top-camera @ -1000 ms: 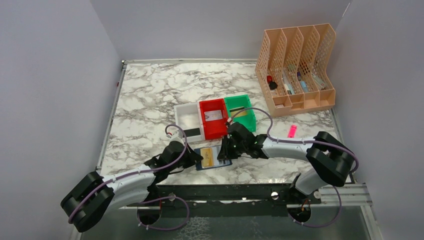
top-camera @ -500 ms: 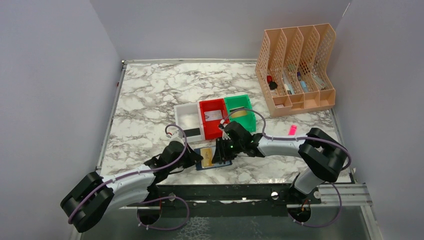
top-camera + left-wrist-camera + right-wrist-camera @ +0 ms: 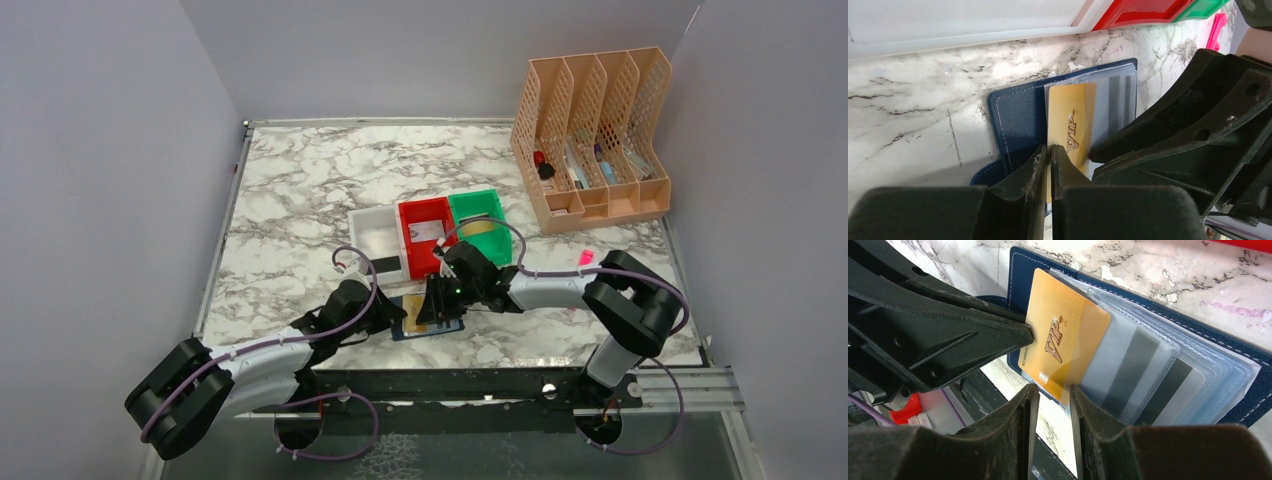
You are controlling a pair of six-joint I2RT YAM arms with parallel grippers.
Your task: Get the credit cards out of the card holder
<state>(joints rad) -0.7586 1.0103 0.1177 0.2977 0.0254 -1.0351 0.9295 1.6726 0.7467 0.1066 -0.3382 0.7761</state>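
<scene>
Gold card [image 3: 1070, 117] in card holder [image 3: 1018, 120], near edge behind left jaws.

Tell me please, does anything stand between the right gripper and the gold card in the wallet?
Nothing visible does. The gold card sticks out of its clear sleeve, its bare end right at the open right gripper. The left gripper pinches the card's side edge, beside that path.

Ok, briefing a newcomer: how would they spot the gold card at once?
Find the red bin mid-table; just in front of it lies the open navy card holder. The gold card pokes from its clear sleeves, printed VIP, unlike the grey cards behind plastic.
</scene>
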